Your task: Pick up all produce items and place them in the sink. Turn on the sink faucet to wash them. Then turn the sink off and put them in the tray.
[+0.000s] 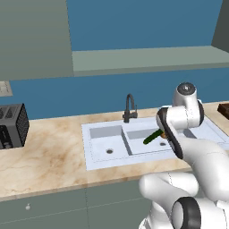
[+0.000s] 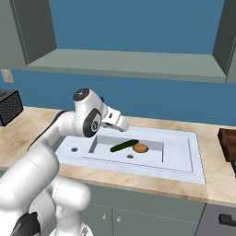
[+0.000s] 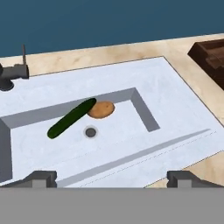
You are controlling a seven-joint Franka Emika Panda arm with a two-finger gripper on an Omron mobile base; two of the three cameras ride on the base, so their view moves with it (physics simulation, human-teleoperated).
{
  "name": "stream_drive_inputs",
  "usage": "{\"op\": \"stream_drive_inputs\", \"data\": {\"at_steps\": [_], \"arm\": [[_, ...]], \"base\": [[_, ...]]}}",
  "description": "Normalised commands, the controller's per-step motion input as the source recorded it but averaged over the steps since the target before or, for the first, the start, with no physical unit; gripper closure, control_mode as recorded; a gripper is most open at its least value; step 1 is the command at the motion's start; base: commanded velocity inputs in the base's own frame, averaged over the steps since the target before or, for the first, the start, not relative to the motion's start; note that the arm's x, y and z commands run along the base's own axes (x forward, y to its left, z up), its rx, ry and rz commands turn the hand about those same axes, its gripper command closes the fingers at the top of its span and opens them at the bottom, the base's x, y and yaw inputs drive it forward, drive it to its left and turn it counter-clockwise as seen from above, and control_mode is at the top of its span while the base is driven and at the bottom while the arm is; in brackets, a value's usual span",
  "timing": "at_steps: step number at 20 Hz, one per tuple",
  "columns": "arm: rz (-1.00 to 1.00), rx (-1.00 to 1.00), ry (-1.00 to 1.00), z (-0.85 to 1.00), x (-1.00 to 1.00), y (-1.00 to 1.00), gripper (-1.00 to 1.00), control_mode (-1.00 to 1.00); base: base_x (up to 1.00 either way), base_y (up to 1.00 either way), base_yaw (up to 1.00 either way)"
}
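Note:
The dark green cucumber point(image 3: 72, 118) lies slantwise in the larger basin of the pale sink point(image 3: 175, 92), its upper end touching the brown potato point(image 3: 101, 109), just above the dark drain point(image 3: 90, 131). Both also show in the right base view, cucumber point(image 2: 123, 146) left of potato point(image 2: 140, 148). My gripper point(image 3: 113, 178) hovers above the sink's near side, open, with nothing between its fingertips point(image 3: 41, 177). In the right base view the gripper point(image 2: 124, 126) hangs up and left of the produce. The black faucet point(image 1: 129, 107) stands behind the sink point(image 1: 96, 154). The dark brown tray point(image 2: 227, 143) sits on the counter to the right.
A black toaster point(image 1: 13, 126) stands on the marble counter far left of the sink. The smaller basin point(image 1: 107, 142) lies to the left of the larger one. A shelf and a blue wall run behind the counter. My own arm hides the sink's right part in the left base view.

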Motion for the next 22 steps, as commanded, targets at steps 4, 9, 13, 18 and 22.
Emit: {"op": "stream_drive_inputs", "data": {"at_steps": [4, 9, 13, 18, 22], "arm": [[-0.12, 0.08, 0.0, -0.13, 0.0, 0.08, -1.0, -1.0], [-0.11, 0.08, 0.0, -0.13, 0.0, 0.04, -1.0, -1.0], [-0.1, 0.08, 0.0, -0.1, 0.0, 0.01, -1.0, -1.0], [-0.1, 0.08, 0.0, -0.14, 0.0, 0.01, -1.0, -1.0], [-0.09, 0.05, 0.0, -0.17, 0.0, 0.01, -1.0, -1.0]], "base": [[0.0, 0.0, 0.0], [0.0, 0.0, 0.0], [0.0, 0.0, 0.0], [0.0, 0.0, 0.0], [0.0, 0.0, 0.0]]}}
